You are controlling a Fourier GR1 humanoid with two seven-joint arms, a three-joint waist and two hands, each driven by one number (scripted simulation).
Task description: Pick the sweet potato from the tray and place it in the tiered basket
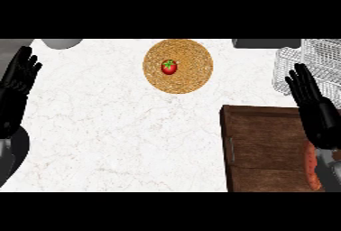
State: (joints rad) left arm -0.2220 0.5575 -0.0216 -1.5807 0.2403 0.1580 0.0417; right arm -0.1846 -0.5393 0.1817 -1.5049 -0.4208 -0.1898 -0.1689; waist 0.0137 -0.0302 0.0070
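Opening step, by the look of it: nothing grasped yet. Right hand (313, 106) open, fingers straight, poised over the far right part of the dark wooden tray (260, 149), holding nothing. Left hand (19, 85) open too, fingers up, resting at the left edge of the view. Sweet potato (310, 169) lying at the tray's right side, near the lower edge of the view, seen only as an orange strip beside the right forearm and partly hidden by it. Tiered basket (313, 56) of white wire standing at the far right corner of the counter (113, 135), just beyond the tray and the right fingertips. Next move, judged from this: bring the right hand back and down toward the sweet potato, curl round it, lift, then carry forward to the basket. By count: one tray, one sweet potato, one tiered basket, one round woven mat (177, 66) with one tomato (169, 66) on it, well apart from the tray, two hands.
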